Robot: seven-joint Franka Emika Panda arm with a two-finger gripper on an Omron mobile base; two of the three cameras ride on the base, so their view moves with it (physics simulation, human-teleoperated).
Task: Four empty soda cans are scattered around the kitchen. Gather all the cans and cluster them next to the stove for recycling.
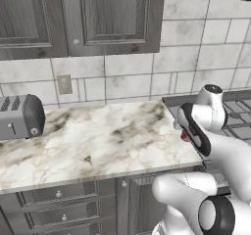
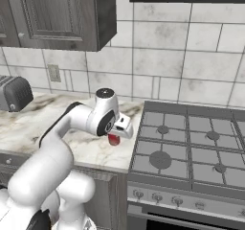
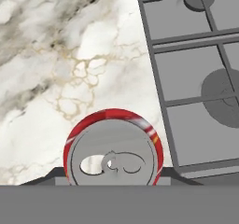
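Close up, gripper [image 3: 113, 183] clamped on red can [image 3: 113, 148]; toaster [image 1: 19, 116] at the base views' left.

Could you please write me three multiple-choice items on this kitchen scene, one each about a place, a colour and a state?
1. Where is the small red cylindrical soda can?
A. on a burner grate
B. over the marble counter, beside the dark grey stove
C. on top of the grey toaster

2. The can's wall is:
A. blue
B. purple
C. red

3. The two-finger gripper is:
A. shut on the can
B. wide open
C. holding the toaster

Answers: 1 B, the hand view shows marble under it; 2 C, red rim; 3 A, the can sits between the fingertips.
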